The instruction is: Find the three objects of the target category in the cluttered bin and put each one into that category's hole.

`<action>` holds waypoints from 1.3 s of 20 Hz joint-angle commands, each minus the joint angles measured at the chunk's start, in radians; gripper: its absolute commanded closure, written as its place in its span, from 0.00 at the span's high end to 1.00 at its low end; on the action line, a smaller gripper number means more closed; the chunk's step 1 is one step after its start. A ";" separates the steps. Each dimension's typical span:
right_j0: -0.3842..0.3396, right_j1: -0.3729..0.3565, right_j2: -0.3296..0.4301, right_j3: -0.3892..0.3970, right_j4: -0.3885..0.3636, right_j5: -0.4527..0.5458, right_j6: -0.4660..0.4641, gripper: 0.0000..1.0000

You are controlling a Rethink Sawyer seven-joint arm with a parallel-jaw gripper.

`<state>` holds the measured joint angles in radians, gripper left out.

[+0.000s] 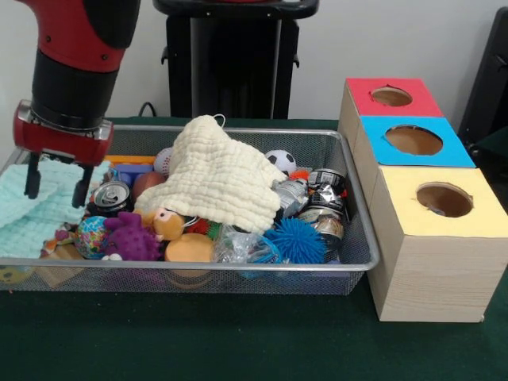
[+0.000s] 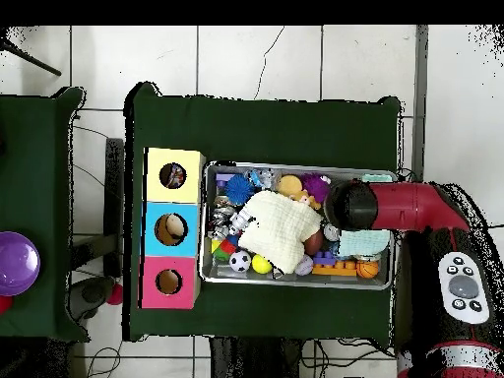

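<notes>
- Fabric scraps with bright prints are hard to pick out in the front view; a patterned patch [image 1: 62, 238] beside the purple plush toy [image 1: 131, 236] may be one, but I cannot tell.
- Front view: the wire-mesh bin [image 1: 198, 267] sits on the green bench [image 1: 238, 341], and a cream waffle-weave cloth [image 1: 218, 178] is heaped over its middle.
- Relative to that cream cloth, the gripper [image 1: 57, 184] hangs toward the picture's left over a mint-green cloth [image 1: 32, 208], its two fingers spread apart and empty.
- A drinks can [image 1: 111, 196] lies just beside the gripper, and a blue spiky ball [image 1: 300, 240] rests at the cloth's right foot.
- The yellow-topped box's hole [image 1: 444, 199] is outside the bin, right of the cloth.
- Overhead view: the cream cloth [image 2: 278, 228] again fills the centre of the bin [image 2: 295, 166].
- The yellow-topped box's hole [image 2: 172, 176] lies left of the cloth with something small inside, and the red arm [image 2: 394, 205] covers the bin's right end.
</notes>
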<state>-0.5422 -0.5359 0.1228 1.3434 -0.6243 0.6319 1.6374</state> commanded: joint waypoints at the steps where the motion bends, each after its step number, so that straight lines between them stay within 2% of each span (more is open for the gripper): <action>1: 0.015 0.037 0.099 0.073 0.038 0.176 -0.155 1.00; 5: 0.079 0.048 0.030 0.001 -0.066 0.256 -0.236 1.00; 9: 0.105 0.038 -0.011 -0.039 -0.124 0.326 -0.287 1.00; 14: 0.091 0.039 -0.034 -0.041 -0.186 0.342 -0.304 1.00; 18: 0.055 0.060 -0.024 -0.038 -0.223 0.301 -0.288 1.00; 23: 0.000 0.059 0.018 -0.065 -0.272 0.260 -0.377 1.00; 26: -0.028 0.063 0.042 -0.092 -0.285 0.243 -0.368 1.00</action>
<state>-0.5242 -0.5189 0.0992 1.3042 -0.8431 0.8752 1.6368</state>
